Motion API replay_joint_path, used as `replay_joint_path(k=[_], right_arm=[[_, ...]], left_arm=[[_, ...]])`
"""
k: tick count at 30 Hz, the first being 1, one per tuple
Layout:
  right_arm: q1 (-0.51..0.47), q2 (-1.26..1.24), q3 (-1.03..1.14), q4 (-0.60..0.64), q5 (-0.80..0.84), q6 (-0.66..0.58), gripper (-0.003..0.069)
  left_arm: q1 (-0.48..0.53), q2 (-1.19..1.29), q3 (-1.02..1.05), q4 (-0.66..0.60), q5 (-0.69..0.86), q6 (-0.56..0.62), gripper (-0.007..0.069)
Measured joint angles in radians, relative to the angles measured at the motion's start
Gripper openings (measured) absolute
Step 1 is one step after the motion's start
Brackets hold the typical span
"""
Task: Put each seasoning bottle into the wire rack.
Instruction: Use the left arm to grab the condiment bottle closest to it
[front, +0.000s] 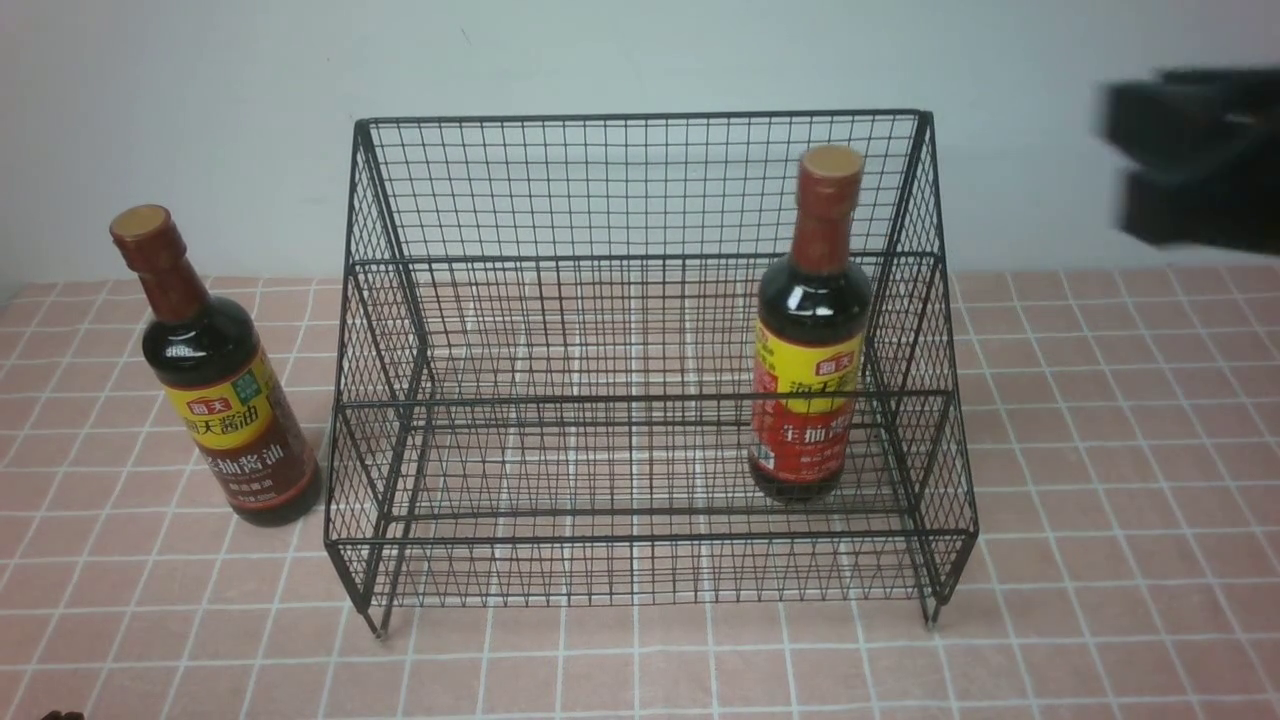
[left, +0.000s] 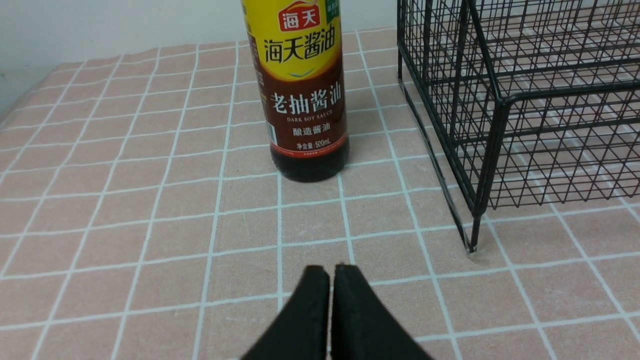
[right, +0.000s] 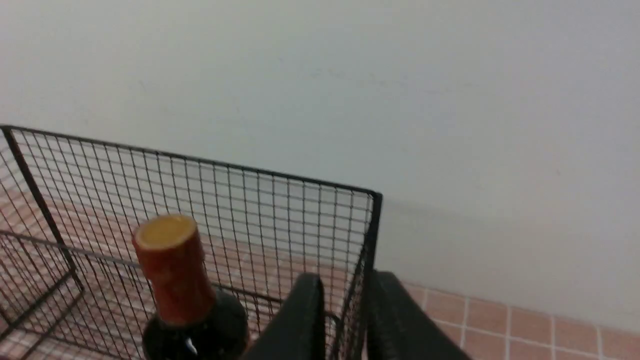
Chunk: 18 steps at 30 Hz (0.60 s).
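i see the red-label bottle (front: 808, 330) standing in the wire rack (front: 640, 180) and the brown-label bottle (front: 225, 400) outside, just beside it. my left gripper (left: 330, 280) is pressed together. my right gripper (right: 347, 285) is a little apart, empty.

Bottle (right: 175, 270) upright in rack (right: 250, 200); claw (right: 346, 280) apparently parted.

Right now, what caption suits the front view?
Red-label bottle stands in the wire rack; brown-label bottle stands on the table left of it.

A plain pale grey wall (front: 640, 50) rises behind a pink tabletop (front: 1100, 500) gridded with white lines.
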<state>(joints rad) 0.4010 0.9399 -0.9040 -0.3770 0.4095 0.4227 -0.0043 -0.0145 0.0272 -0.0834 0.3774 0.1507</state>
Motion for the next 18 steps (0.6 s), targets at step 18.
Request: replay_joint_path(k=[18], right_arm=[[-0.306, -0.648, 0.704, 0.417, -0.398, -0.206, -0.0008]], left_arm=[[0.000, 0.000, 0.000, 0.000, 0.000, 0.000, -0.0007]])
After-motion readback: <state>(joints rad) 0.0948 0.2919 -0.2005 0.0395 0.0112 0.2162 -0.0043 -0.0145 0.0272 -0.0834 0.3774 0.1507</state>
